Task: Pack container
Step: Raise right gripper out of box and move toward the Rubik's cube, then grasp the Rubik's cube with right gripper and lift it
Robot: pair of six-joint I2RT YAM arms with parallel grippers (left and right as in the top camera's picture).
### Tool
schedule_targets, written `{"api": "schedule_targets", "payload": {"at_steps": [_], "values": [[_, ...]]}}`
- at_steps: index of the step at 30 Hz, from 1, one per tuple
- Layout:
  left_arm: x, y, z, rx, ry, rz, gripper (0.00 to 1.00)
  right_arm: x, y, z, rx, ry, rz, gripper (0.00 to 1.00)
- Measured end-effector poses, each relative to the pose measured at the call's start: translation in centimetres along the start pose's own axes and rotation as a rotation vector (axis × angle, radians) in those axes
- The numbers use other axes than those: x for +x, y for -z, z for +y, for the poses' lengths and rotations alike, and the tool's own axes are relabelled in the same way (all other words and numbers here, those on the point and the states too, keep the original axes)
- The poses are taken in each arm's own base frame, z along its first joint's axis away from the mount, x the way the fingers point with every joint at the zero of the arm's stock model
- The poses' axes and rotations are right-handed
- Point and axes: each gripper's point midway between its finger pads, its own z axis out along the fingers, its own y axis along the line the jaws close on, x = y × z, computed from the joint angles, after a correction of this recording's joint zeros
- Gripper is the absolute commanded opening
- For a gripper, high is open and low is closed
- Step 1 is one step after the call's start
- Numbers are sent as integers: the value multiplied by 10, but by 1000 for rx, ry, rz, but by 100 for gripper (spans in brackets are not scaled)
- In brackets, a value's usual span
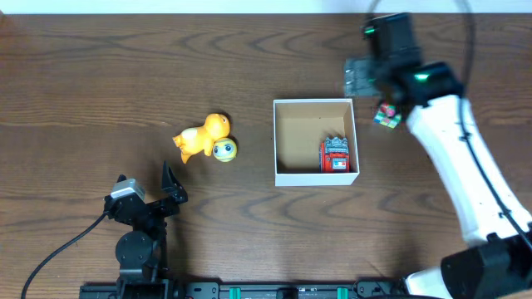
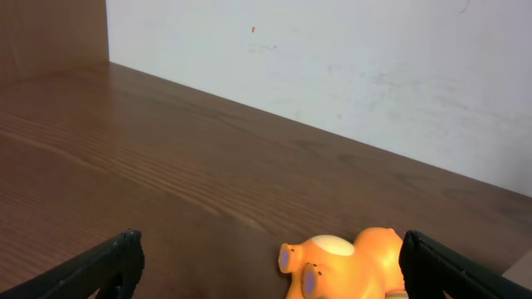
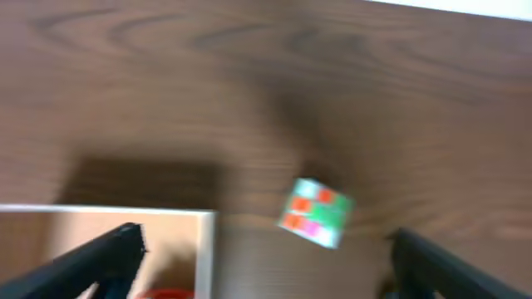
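Note:
The container (image 1: 314, 101) is a square white box with a tan inside, at the table's middle. A red toy (image 1: 337, 155) lies in its near right corner. An orange animal toy (image 1: 204, 135) and a small yellow-green ball head (image 1: 224, 149) lie to the left of the box. A multicoloured cube (image 1: 386, 115) sits just right of the box. My right gripper (image 1: 366, 79) hovers open beyond the box's far right corner; in the right wrist view (image 3: 266, 266) the cube (image 3: 316, 213) lies between its fingers, beside the box wall (image 3: 206, 241). My left gripper (image 1: 145, 184) is open and empty, near the orange toy (image 2: 349, 266).
A white wall (image 2: 332, 66) runs along the table's far edge. A black cable (image 1: 58, 249) trails from the left arm's wrist toward the front left. The right arm's white link (image 1: 465, 166) crosses the table's right side.

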Motion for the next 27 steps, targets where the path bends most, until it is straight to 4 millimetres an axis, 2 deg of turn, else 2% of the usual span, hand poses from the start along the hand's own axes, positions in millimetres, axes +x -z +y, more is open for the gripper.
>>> {"api": "schedule_targets", "payload": {"at_steps": [4,6,12,15,20,27], "values": [[0,0,0,0,0,0,98,7,-10,-45,74,-73,49,99],[0,0,0,0,0,0,98,12,-17,-62,89,-106,72,99],[0,0,0,0,0,0,98,31,-46,-89,116,-206,120,99],[0,0,0,0,0,0,98,50,-64,-94,127,-246,173,99],[0,0,0,0,0,0,98,80,-93,-86,117,-265,276,99],[0,0,0,0,0,0,98,92,-124,-79,117,-302,314,99]]}}
